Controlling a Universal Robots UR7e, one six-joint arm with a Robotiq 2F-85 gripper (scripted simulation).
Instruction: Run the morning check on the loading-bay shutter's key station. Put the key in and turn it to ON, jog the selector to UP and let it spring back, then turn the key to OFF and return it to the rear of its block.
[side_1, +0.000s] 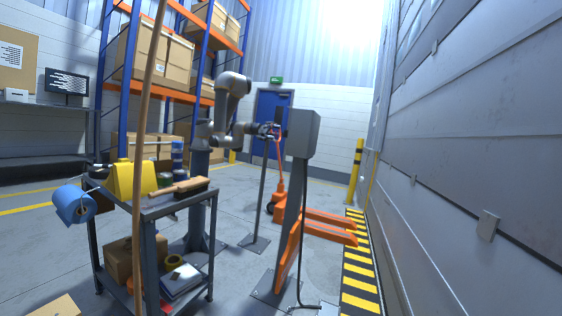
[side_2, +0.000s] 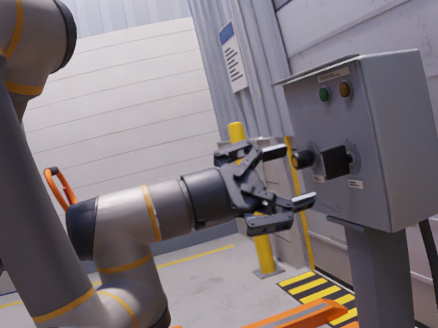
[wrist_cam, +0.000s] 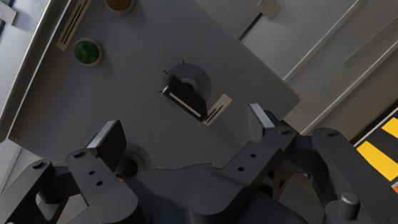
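Observation:
The key (side_2: 302, 159) sits in the lock on the front of the grey key station (side_2: 367, 137), its dark head with an orange mark sticking out toward me. To its right the black selector knob (side_2: 335, 161) (wrist_cam: 185, 98) is on its round dial. A green lamp (wrist_cam: 86, 52) and an amber lamp (side_2: 343, 89) sit above them. My gripper (side_2: 295, 173) is open and empty, just in front of the panel, with the key head (wrist_cam: 125, 166) close by one of its fingers. The key's block is not in view.
Behind the station runs the ribbed grey shutter wall (side_1: 470, 130), with a yellow bollard (side_2: 250, 200) and black-and-yellow floor stripes (side_1: 357, 270) along its foot. An orange pallet jack (side_1: 305, 220) lies by the station's post. A trolley (side_1: 150, 210) with tools stands to the left.

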